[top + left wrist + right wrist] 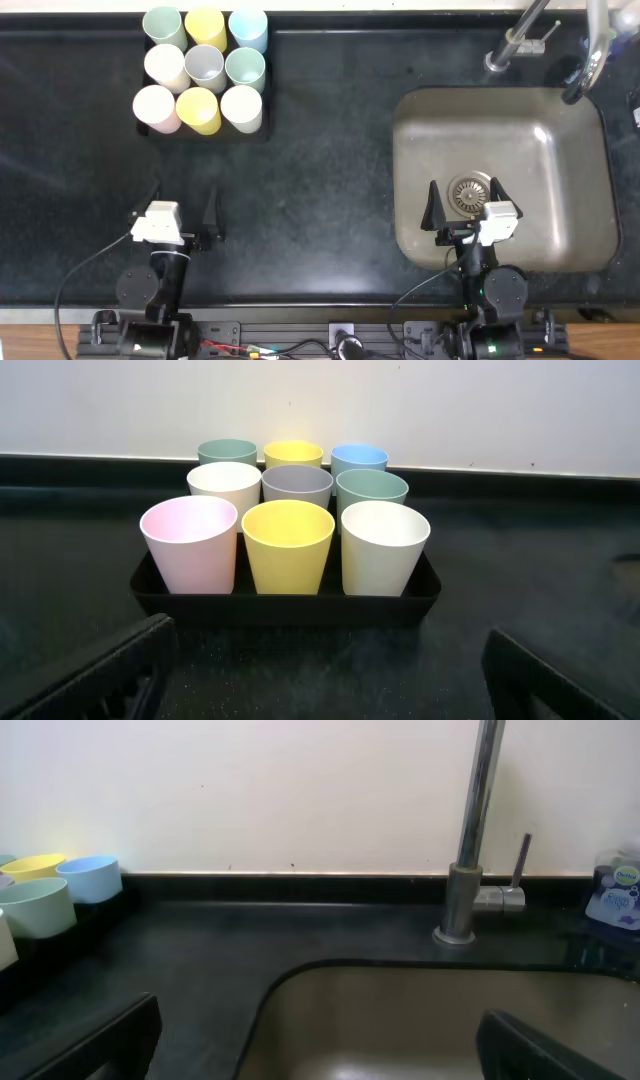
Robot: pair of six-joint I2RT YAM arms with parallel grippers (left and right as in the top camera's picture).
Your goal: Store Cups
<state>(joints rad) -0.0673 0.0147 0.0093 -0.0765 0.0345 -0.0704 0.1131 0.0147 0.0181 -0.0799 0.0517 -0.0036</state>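
**Around the Worktop: Sink, Tap and Wall**

A black, speckled stone table [320,150] spans the scene. Set into its right part is a rectangular, dull-metal sink basin [560,130] with a round metal drain [468,192] left of the basin's middle. A tall chrome tap [470,840] with a thin side lever [522,860] stands on the table behind the basin. A white-and-purple bottle [618,895] sits near the tap. A plain white wall [300,790] backs the table.
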